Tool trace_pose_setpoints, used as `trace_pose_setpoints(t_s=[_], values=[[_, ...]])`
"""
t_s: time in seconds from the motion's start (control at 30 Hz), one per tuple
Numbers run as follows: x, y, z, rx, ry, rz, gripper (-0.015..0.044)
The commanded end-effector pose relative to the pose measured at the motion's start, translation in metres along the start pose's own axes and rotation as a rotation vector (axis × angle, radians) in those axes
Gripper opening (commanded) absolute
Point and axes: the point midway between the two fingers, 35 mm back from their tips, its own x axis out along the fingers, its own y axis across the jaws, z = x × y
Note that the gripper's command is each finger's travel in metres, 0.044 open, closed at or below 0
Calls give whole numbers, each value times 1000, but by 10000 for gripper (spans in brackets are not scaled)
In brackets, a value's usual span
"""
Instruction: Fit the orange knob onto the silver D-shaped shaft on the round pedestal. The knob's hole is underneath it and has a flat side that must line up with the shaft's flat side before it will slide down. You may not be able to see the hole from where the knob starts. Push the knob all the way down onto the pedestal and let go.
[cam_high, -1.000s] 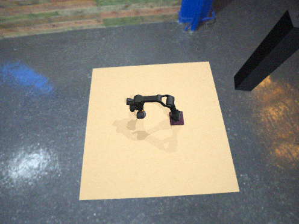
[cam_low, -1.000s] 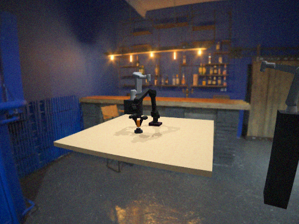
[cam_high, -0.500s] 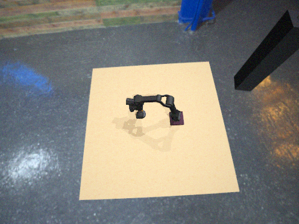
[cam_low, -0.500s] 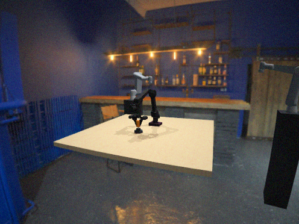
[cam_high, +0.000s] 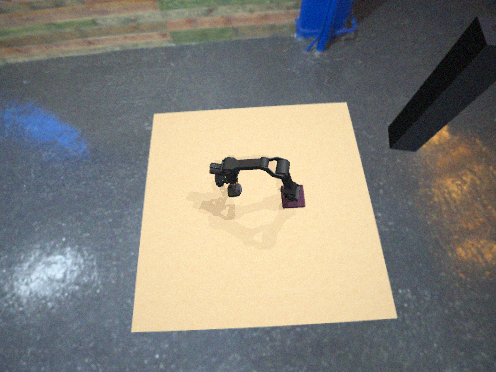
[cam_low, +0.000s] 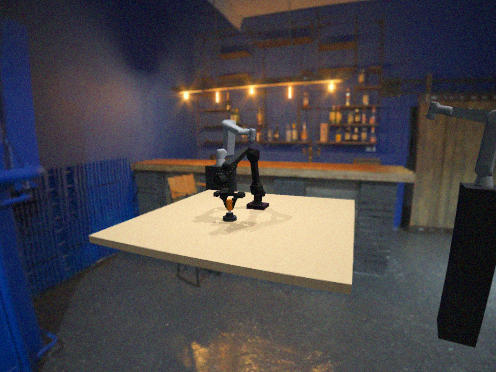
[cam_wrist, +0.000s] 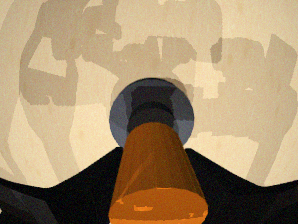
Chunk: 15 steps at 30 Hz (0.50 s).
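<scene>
The orange knob (cam_low: 229, 204) (cam_wrist: 159, 167) is held upright between the fingers of my gripper (cam_low: 229, 201) (cam_wrist: 153, 153), which is shut on it. The round pedestal (cam_low: 229, 217) (cam_wrist: 118, 122) stands on the table directly below the knob. In the wrist view its dark blue-grey disc shows behind the knob's lower end, with a darker round part at its middle. The knob's underside, its hole and the silver shaft are hidden. I cannot tell whether the knob touches the shaft or how the flat sides lie.
The arm's base stands on a dark purple plate (cam_high: 300, 203) to the right of the pedestal in the top view. The arm's shadow falls across the light wooden table top (cam_high: 260, 290) (cam_low: 300, 250). A black post (cam_high: 440, 95) (cam_low: 462, 265) stands on the floor beyond the table.
</scene>
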Motion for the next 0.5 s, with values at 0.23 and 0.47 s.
trace_pose_setpoints(t_s=[0.23, 0.47], values=[[0, 0, 0, -124, -2, -5, 0], [-1, -1, 3, -124, -2, -5, 0]])
